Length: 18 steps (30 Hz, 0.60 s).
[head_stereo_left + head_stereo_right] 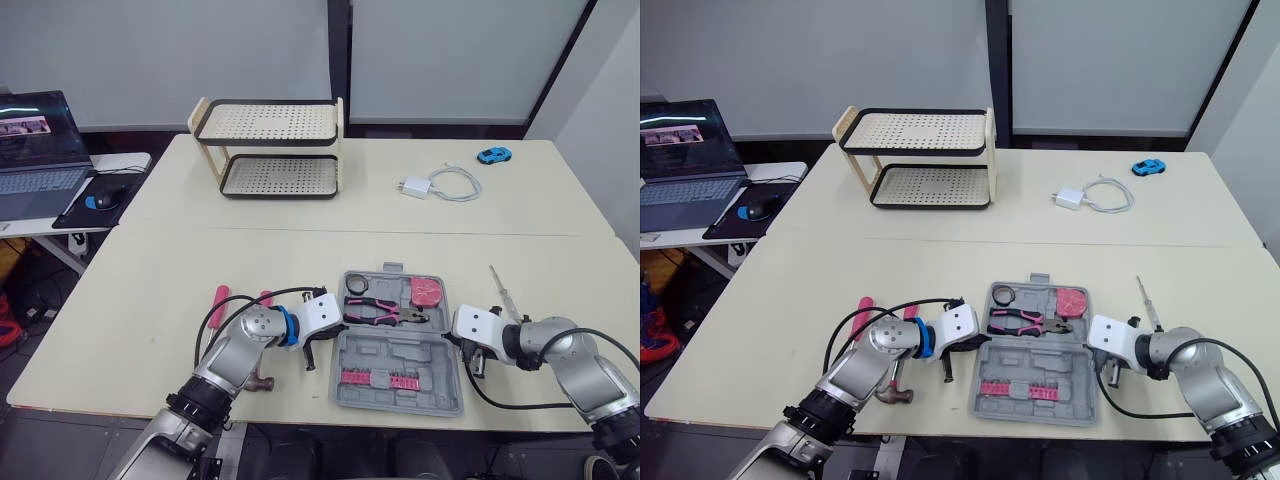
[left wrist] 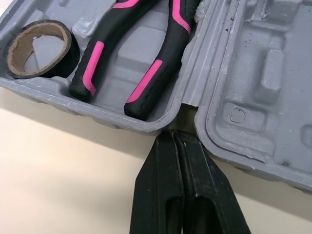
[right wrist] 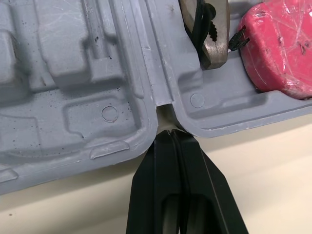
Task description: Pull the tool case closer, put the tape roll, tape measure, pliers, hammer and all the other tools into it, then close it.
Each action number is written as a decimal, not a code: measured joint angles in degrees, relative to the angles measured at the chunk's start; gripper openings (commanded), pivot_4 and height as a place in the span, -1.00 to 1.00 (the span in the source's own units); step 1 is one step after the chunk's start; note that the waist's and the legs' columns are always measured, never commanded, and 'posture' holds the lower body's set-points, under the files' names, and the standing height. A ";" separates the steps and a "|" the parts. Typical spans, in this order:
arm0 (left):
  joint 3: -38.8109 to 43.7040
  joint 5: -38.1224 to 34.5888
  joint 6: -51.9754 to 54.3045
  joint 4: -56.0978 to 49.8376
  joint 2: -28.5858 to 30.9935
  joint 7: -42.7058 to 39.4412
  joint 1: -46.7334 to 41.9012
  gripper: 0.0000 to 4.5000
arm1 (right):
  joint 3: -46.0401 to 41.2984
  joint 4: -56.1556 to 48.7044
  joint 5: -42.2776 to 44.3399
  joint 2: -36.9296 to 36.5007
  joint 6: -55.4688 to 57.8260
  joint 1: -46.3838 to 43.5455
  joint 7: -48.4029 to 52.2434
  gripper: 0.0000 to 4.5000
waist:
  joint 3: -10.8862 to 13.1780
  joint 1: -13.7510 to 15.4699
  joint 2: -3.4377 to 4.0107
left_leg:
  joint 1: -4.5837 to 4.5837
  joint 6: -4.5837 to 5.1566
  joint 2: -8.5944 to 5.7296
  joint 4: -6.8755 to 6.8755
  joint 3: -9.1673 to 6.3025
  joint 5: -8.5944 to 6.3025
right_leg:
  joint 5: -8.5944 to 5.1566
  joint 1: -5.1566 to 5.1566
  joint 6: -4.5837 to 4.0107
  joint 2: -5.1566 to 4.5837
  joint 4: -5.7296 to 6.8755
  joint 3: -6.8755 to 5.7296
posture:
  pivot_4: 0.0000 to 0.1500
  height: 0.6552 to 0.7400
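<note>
Left eye view: grey tool case (image 1: 400,353) open, pliers (image 1: 385,312) inside; left claw (image 2: 176,141), right claw (image 3: 170,137) both pinched together.

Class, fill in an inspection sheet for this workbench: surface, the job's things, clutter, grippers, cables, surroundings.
Surface: beige table, with a seam across the middle.
Job's things: tool case lies open at the near edge, with the tape roll, pliers and tape measure inside. The hammer, pink-handled tool and screwdriver are outside it.
Clutter: two-tier rack, charger, blue toy car.
Grippers: left gripper and right gripper are both shut, tips at the case's hinge notches.
Cables: white cable coiled beside the charger.
Surroundings: laptop and mouse on a side table.
</note>
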 measured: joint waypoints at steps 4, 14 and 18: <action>0.11 0.12 -0.05 0.97 -0.45 0.14 -0.73 -0.98 | 0.06 0.35 -0.75 0.16 -0.43 -0.30 -0.45 -0.98 | 0.00 0.06 0.00 | -0.01 -0.01 -0.01 0.00 0.00 0.00 | 0.00 0.00 0.00 -0.01 -0.02 0.00 | 1.00 1.00; 0.71 0.34 0.15 1.35 -0.99 1.24 -0.85 -0.98 | 0.17 2.29 -1.20 0.90 -1.35 -1.88 -1.08 -0.98 | 0.01 0.04 0.00 | -0.01 -0.01 -0.01 0.00 -0.01 0.00 | 0.00 -0.01 0.00 0.00 -0.01 0.00 | 1.00 1.00; 0.94 0.61 0.15 1.87 -1.26 1.29 -1.34 -0.98 | 0.21 3.00 -1.38 1.06 -1.84 -2.28 -1.23 -0.98 | 0.01 0.05 -0.01 | -0.02 -0.01 -0.01 0.00 -0.01 0.01 | 0.00 -0.01 0.00 0.00 -0.02 0.00 | 1.00 1.00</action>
